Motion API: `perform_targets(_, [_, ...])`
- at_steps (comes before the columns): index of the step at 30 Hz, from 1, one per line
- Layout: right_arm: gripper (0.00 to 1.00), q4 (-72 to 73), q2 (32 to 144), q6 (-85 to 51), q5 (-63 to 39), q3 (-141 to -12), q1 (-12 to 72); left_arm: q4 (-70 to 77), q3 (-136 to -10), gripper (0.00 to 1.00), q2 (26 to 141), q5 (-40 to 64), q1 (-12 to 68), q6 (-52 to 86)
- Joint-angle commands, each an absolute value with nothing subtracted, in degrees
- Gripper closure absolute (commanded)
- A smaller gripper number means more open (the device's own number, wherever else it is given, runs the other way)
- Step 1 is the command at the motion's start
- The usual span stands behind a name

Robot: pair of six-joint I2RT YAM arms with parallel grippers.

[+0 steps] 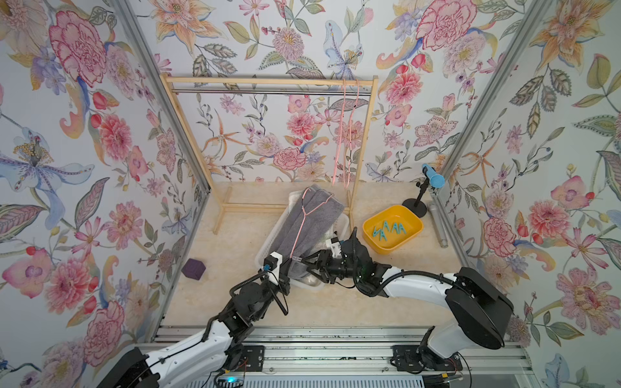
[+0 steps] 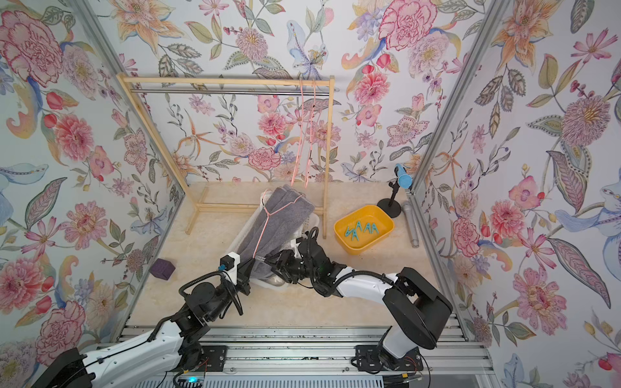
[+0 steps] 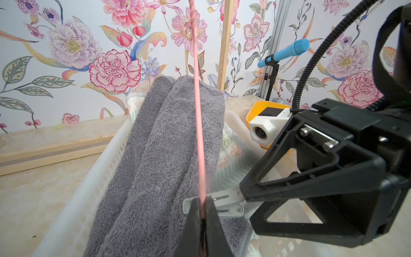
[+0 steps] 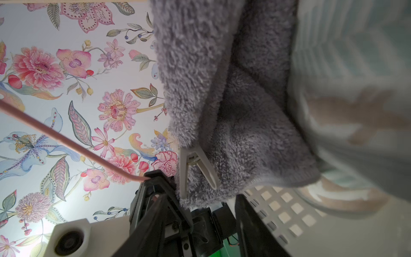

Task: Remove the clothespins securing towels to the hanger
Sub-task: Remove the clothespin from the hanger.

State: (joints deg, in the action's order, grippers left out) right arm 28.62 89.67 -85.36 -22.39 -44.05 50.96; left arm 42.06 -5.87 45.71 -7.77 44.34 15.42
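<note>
Closest to the left wrist lens, the left pincer (image 3: 202,201) was clenched on the thin pink wire hanger (image 3: 198,111), which ran up across the grey towel (image 3: 155,155) draped over it. Just beside that grip a pale clothespin (image 3: 220,203) bit the towel's edge. Its tails pointed at the right pincer (image 3: 246,207), whose jaws stood apart at the tail ends without visibly squeezing them. Under all this lay the white basket (image 3: 89,189).

From the right wrist, the pale clothespin (image 4: 195,171) showed as an A with both legs splayed and its nose buried in thick terry. A striped towel (image 4: 355,100) was a blur behind it. I judged the clip light, stiff and smooth, with a spring that would push back. It should be taken across the two legs near their ends and pressed squarely, or it might squirt out. The towel looked soft and likely to sag and drag, and the wire looked springy enough to twist.

In both top views the pincers met over the basket's near end, so room there was tight, with the rim below and the left pincer alongside. Several teal clothespins (image 1: 389,230) already lay in the yellow tray (image 1: 403,243), near on the tabletop (image 1: 336,302). A post of the wooden rack (image 1: 268,80) stood between basket and tray.
</note>
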Motion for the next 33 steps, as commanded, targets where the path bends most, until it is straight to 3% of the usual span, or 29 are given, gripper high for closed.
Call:
perform_targets(1, [0.47,31.4,91.0,-87.2,-21.0,-44.3,51.4,43.3,-6.5,1.00,44.5,-8.6,44.8,14.9])
perform_targets(14, [0.49,33.6,93.7,-87.6,-20.7,-46.5,51.1,42.3,-7.0,1.00,43.8,-8.3,44.7,14.8])
perform_targets(33, [0.60,35.6,95.4,-88.3,-20.5,-47.9,50.7,42.2,-6.9,1.00,44.0,-8.0,44.7,15.0])
